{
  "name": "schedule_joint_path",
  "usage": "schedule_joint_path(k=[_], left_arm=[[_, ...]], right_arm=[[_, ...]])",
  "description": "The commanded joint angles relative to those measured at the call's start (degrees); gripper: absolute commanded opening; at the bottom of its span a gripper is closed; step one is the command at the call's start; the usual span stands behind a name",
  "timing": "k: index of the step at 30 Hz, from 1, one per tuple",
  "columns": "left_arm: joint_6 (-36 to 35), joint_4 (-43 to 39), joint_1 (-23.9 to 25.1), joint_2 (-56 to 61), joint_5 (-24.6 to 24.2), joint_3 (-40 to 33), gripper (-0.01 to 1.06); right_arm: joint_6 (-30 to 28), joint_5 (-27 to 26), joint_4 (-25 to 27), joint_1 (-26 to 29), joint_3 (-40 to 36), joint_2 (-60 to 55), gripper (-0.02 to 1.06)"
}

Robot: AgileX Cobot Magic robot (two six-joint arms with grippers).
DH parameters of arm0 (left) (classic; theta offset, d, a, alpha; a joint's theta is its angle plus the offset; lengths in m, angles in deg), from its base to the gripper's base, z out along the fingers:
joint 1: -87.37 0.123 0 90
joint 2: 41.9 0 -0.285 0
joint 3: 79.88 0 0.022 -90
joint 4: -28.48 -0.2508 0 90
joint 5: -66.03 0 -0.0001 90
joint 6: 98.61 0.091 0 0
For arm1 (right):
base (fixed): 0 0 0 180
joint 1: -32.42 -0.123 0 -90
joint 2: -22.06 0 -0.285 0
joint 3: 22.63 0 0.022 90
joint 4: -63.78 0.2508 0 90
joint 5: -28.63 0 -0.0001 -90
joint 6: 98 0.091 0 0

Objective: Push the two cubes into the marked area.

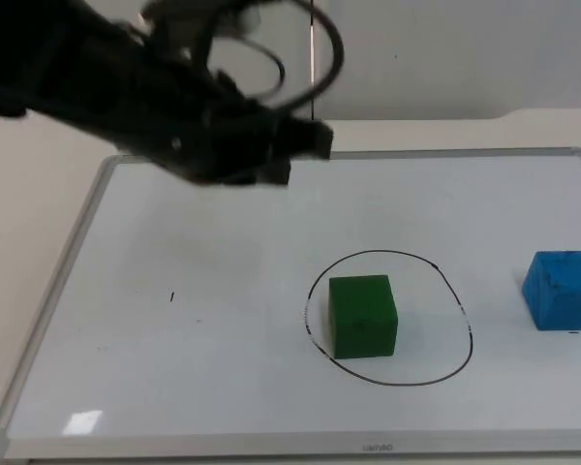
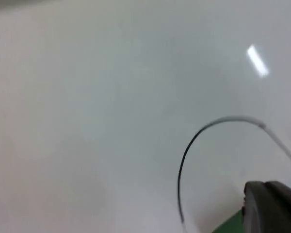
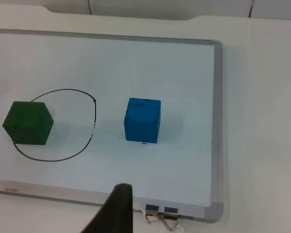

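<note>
Green cube [image 1: 363, 316] sits nearest the camera in the top view, on the whiteboard [image 1: 203, 291] that lies on the worktop, inside the drawn ring [image 1: 392, 318] toward its left side, its edge close to the line there. Blue cube [image 1: 562, 290] rests outside the ring, well to its right near the board's right edge. Neither cube has a long axis; the blue one stands almost square to the board, the green one turned a little. Left hand [image 1: 305, 145] hangs over the far part of the board, apart from both cubes; it is closed. Right hand's fingertip [image 3: 117, 213] waits off the board's near edge. My judgement is that the blue cube comes next: meet its right face flat and low, push straight left, and stop before it knocks the green one out.
</note>
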Motion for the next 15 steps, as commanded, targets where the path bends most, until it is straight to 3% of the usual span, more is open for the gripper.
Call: schedule_joint_path(k=[1,12,15], left_arm=[[-0.1,-2.2,0.0,5.8,-0.7,0.2,0.0],[-0.1,-5.8,0.0,22.6,-3.7,0.2,0.0],[-4.9,-11.2,0.0,27.4,-6.2,0.2,0.0]], right_arm=[[-0.1,-0.4,0.2,0.4,-0.1,0.3,1.05],[-0.1,-0.4,0.2,0.4,-0.1,0.3,1.05],[-0.1,-0.4,0.2,0.4,-0.1,0.3,1.05]])
